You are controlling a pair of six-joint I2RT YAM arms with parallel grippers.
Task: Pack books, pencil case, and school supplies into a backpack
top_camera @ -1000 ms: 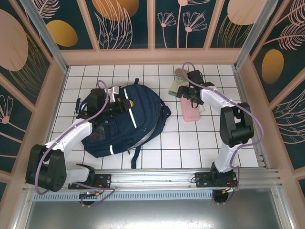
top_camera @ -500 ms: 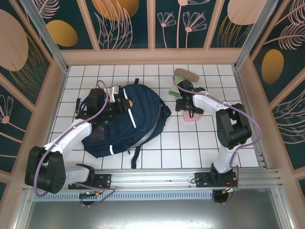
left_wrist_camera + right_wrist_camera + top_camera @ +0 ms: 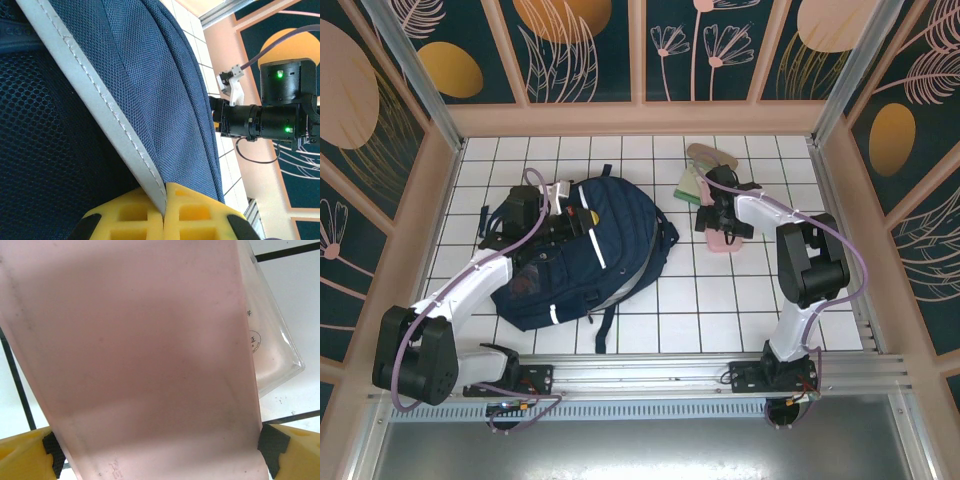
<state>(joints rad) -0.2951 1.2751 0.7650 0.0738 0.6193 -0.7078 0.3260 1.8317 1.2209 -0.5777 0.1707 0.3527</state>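
Right wrist view: straddles pencil case (image 3: pixel 140 350) with right gripper (image 3: pixel 160 455) spread wide; left wrist view: clamps backpack (image 3: pixel 165 75) edge in clenched left gripper (image 3: pixel 164 215). Pickup step; next likely needs closing, lifting.

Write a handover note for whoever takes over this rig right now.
Left gripper: shut on the white-striped edge of the backpack, which lies on the left of the table.
Right gripper: open, straddling the pencil case, which lies flat on the right.
Not packed: pencil case, tan oval piece and green pack, both beyond the case.
Next: probably grip the case and carry it to the backpack.
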